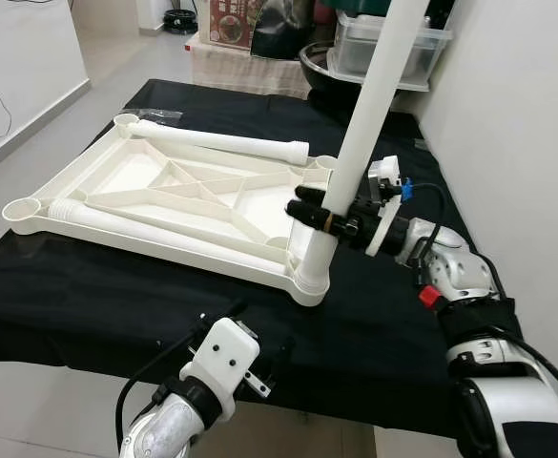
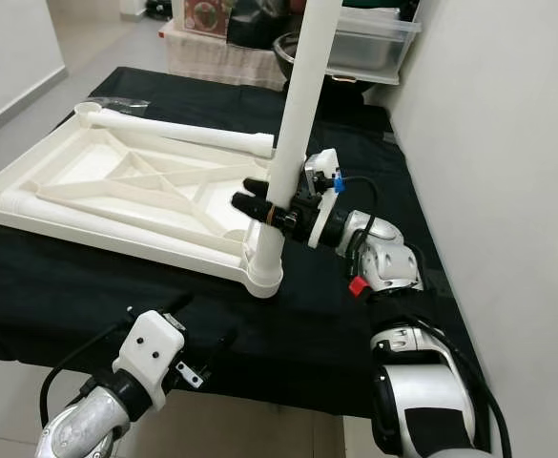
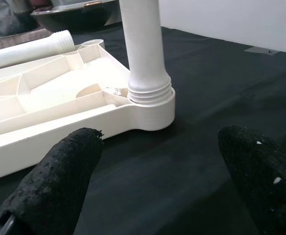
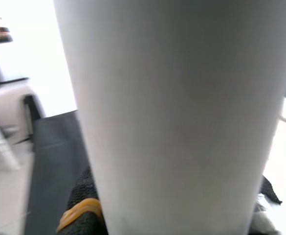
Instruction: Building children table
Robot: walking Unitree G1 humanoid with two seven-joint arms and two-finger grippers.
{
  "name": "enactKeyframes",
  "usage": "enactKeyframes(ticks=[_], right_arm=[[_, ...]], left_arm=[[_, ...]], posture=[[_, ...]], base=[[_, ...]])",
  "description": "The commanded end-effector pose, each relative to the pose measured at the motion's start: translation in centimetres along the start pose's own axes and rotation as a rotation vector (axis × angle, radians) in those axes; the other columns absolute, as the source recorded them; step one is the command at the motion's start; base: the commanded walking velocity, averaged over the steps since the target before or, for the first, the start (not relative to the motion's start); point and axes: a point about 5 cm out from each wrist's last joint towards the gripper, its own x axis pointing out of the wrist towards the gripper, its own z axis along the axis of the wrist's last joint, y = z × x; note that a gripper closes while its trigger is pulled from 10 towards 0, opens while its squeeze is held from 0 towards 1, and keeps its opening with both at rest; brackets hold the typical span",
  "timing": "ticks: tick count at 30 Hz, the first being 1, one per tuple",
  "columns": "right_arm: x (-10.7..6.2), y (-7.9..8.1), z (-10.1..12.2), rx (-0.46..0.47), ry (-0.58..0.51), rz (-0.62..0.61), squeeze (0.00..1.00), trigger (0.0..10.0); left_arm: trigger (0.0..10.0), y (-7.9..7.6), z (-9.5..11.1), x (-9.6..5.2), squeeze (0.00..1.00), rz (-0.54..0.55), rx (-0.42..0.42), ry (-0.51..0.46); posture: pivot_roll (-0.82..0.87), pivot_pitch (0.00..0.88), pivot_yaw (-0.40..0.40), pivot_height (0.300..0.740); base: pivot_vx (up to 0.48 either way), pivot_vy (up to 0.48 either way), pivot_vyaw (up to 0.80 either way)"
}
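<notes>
The white children's table top (image 1: pixel 140 191) lies upside down on a black-covered table (image 1: pixel 383 334). One white leg (image 1: pixel 369 105) stands upright in the near right corner socket (image 3: pixel 152 105), leaning slightly. My right gripper (image 1: pixel 317 215) is shut on that leg low down, just above the socket; the leg (image 4: pixel 172 112) is pressed close to the right wrist camera. Two more legs lie on the top, one along the far edge (image 1: pixel 221 143) and one along the near edge (image 1: pixel 164 229). My left gripper (image 3: pixel 162 147) stands open at the table's front edge, short of the socket, holding nothing.
A clear storage bin (image 1: pixel 383 43), a dark bowl (image 1: pixel 321 62) and a box (image 1: pixel 236 24) crowd the far end. A white wall (image 1: pixel 517 114) runs close along the right. Tiled floor (image 1: pixel 31 124) lies to the left. Bare black cloth surrounds the socket.
</notes>
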Motion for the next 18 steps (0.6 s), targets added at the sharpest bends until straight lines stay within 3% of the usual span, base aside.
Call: enactKeyframes(ticks=[1,3,4,5,8,10,12,14,15,18], right_arm=[[-0.8,-0.9,-1.2,0.063,-0.002,-0.167,0.0,0.0],[-1.3,-1.5,-1.8,0.076,-0.021,-0.378,0.0,0.0],[-1.3,-1.5,-1.8,0.076,-0.021,-0.378,0.0,0.0],[-1.9,-2.0,-2.3,0.058,-0.037,-0.63,0.0,0.0],[-2.2,-2.1,-2.4,0.059,-0.041,-0.706,0.0,0.0],[-3.4,-1.9,-3.3,0.066,-0.026,-0.991,0.0,0.0],[-3.4,-1.9,-3.3,0.066,-0.026,-0.991,0.0,0.0],[-4.1,-0.8,-3.8,0.06,-0.019,-1.234,0.0,0.0],[-3.9,-0.2,-3.9,0.066,-0.014,-1.293,0.0,0.0],[-3.0,0.6,-3.8,0.09,-0.019,-1.333,0.0,0.0]], left_arm=[[10.0,-0.1,0.3,-0.2,0.0,-0.003,-0.007,-0.018],[10.0,-0.1,0.3,-0.2,0.0,-0.005,-0.006,-0.018],[10.0,-0.1,0.3,-0.2,0.0,-0.005,-0.006,-0.018],[10.0,0.0,0.3,-0.2,0.0,-0.004,-0.005,-0.02],[10.0,0.0,0.3,-0.2,0.0,-0.004,-0.005,-0.021],[10.0,0.0,0.3,-0.1,0.0,-0.006,-0.005,-0.021],[10.0,0.0,0.3,-0.1,0.0,-0.006,-0.005,-0.021],[10.0,0.0,0.2,0.0,0.0,-0.006,-0.005,-0.021],[10.0,0.0,0.2,0.0,0.0,-0.006,-0.005,-0.02],[10.0,0.0,0.1,0.0,0.0,-0.003,-0.005,-0.017]], posture=[[0.12,0.066,-0.115,0.74],[0.11,0.065,-0.115,0.74],[0.11,0.065,-0.115,0.74],[0.11,0.065,-0.112,0.74],[0.11,0.065,-0.112,0.74],[0.11,0.063,-0.114,0.74],[0.11,0.063,-0.114,0.74],[0.11,0.063,-0.116,0.74],[0.11,0.064,-0.116,0.74],[0.12,0.062,-0.119,0.74]], base=[[0.0,0.0,0.0],[0.0,0.0,0.0],[0.0,0.0,0.0],[0.0,0.0,0.0],[0.0,0.0,0.0],[0.0,0.0,0.0],[0.0,0.0,0.0],[0.0,0.0,0.0],[0.0,0.0,0.0],[0.0,0.0,0.0]])
